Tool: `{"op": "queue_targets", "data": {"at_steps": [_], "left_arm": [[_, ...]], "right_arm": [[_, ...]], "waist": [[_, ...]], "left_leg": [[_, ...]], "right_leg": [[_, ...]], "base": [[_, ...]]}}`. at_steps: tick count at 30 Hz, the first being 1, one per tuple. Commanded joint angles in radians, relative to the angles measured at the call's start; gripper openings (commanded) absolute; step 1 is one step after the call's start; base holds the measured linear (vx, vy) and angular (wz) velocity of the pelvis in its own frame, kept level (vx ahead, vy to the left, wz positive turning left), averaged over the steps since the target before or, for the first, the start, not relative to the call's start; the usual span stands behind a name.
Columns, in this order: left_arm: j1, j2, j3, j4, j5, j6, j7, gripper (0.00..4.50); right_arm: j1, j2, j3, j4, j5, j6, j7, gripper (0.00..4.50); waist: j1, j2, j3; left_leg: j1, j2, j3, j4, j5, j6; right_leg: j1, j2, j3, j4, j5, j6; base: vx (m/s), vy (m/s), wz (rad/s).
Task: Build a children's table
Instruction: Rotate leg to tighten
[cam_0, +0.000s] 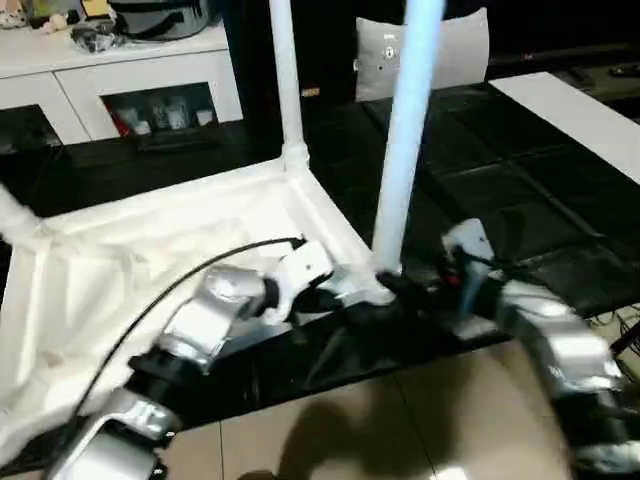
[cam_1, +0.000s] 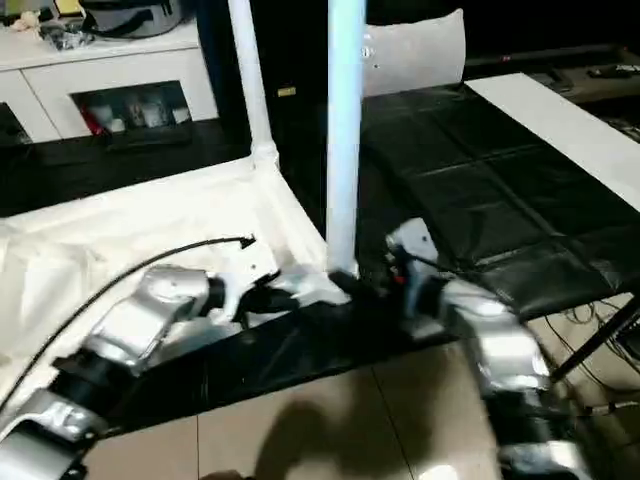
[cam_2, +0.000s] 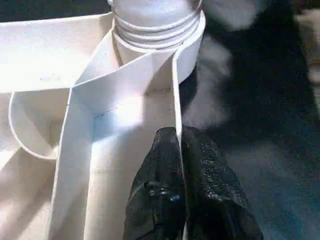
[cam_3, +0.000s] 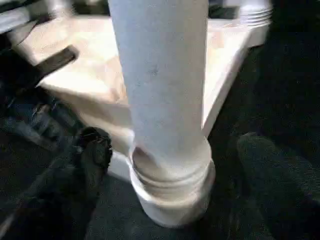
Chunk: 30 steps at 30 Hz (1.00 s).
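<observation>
**A:** How far along is the table?

**B:** Starting nearest: the left gripper (cam_2: 182, 150) has its two black fingers pinched together over a thin rib of the tabletop (cam_0: 150, 260), which lies upside down on a black-covered work table. Just beyond that rib a leg (cam_0: 405, 140) stands upright in the near corner socket (cam_3: 172, 192), with thread rings still showing above the socket's rim.

**A:** And the right gripper?

**B:** The right gripper (cam_3: 170, 155) has its fingers spread wide on either side of that leg's base, holding nothing.

**A:** So the leg is done?

**B:** Seated, I judge; whether it is screwed fully home I cannot tell, given those exposed threads. A second leg (cam_0: 285, 80) stands in the far corner. At the left edge a white stub (cam_0: 15, 220) may be a third leg, but it is cut off.

**A:** What is left?

**B:** Probably at least one leg, then turning the table over. The tabletop's left end runs out of the picture, and both legs' tops are cropped. Behind stands a white cabinet (cam_0: 130, 70) with glass doors.
</observation>
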Motion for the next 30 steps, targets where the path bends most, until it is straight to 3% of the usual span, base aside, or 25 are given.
{"op": "queue_targets", "data": {"at_steps": [1,5,6,7,12,18,20,26,30], "left_arm": [[0.018,0.028,-0.059,-0.004,0.012,-0.050,-0.096,0.00],[0.019,0.067,-0.081,-0.009,0.002,-0.085,-0.184,0.00],[0.015,0.083,-0.090,-0.009,0.001,-0.094,-0.217,0.00],[0.015,0.087,-0.092,-0.009,0.001,-0.097,-0.226,0.00],[0.003,0.137,-0.115,0.002,-0.002,-0.152,-0.322,0.00],[0.000,0.160,-0.122,0.012,0.007,-0.183,-0.357,0.00],[0.000,0.163,-0.123,0.012,0.006,-0.188,-0.363,0.00],[-0.006,0.161,-0.131,0.028,0.010,-0.212,-0.369,0.00],[-0.005,0.160,-0.136,0.028,0.013,-0.213,-0.367,0.00]], "right_arm": [[-0.005,-0.018,0.016,-0.023,0.020,0.001,0.071,4.35],[-0.007,-0.052,0.040,-0.030,0.036,0.003,0.162,4.09],[-0.012,-0.058,0.051,-0.028,0.036,-0.002,0.188,4.09],[-0.014,-0.059,0.052,-0.026,0.037,-0.001,0.192,3.95],[-0.036,-0.069,0.100,-0.013,0.042,0.013,0.276,3.59],[-0.058,-0.054,0.127,0.007,0.035,-0.002,0.313,3.13],[-0.068,-0.045,0.132,0.015,0.034,-0.008,0.319,2.75],[-0.084,-0.023,0.151,0.032,0.031,-0.021,0.332,2.39],[-0.081,-0.014,0.158,0.032,0.033,-0.015,0.343,2.04]], "waist": [[0.004,-0.008,-0.057],[0.012,-0.012,-0.056],[0.017,-0.009,-0.058],[0.017,-0.013,-0.058],[0.021,-0.015,-0.061],[0.025,-0.016,-0.060],[0.025,-0.017,-0.061],[0.025,-0.016,-0.062],[0.024,-0.016,-0.059]], "left_leg": [[0.006,0.034,-0.003,-0.064,-0.269,0.057],[0.015,0.037,0.000,-0.065,-0.282,0.052],[0.014,0.038,-0.001,-0.065,-0.275,0.050],[0.012,0.038,-0.001,-0.066,-0.269,0.051],[0.010,0.037,0.000,-0.063,-0.250,0.058],[0.009,0.039,0.000,-0.064,-0.246,0.050],[0.010,0.038,0.000,-0.064,-0.245,0.048],[0.010,0.038,0.001,-0.062,-0.232,0.048],[0.012,0.038,0.001,-0.065,-0.254,0.042]], "right_leg": [[0.055,-0.058,0.046,-0.084,-0.326,-0.155],[0.049,-0.057,0.049,-0.083,-0.327,-0.174],[0.050,-0.058,0.049,-0.079,-0.313,-0.181],[0.051,-0.058,0.049,-0.078,-0.305,-0.183],[0.053,-0.059,0.050,-0.072,-0.286,-0.190],[0.052,-0.062,0.050,-0.071,-0.305,-0.186],[0.051,-0.062,0.050,-0.072,-0.308,-0.186],[0.050,-0.060,0.050,-0.069,-0.286,-0.190],[0.050,-0.061,0.050,-0.073,-0.325,-0.181]], "base": [[0.000,0.000,0.00],[0.000,0.000,0.00],[0.000,0.000,0.00],[0.000,0.000,0.00],[0.000,0.000,0.00],[0.000,0.000,0.00],[0.000,0.000,0.00],[0.000,0.000,0.00],[0.000,0.000,0.00]]}}
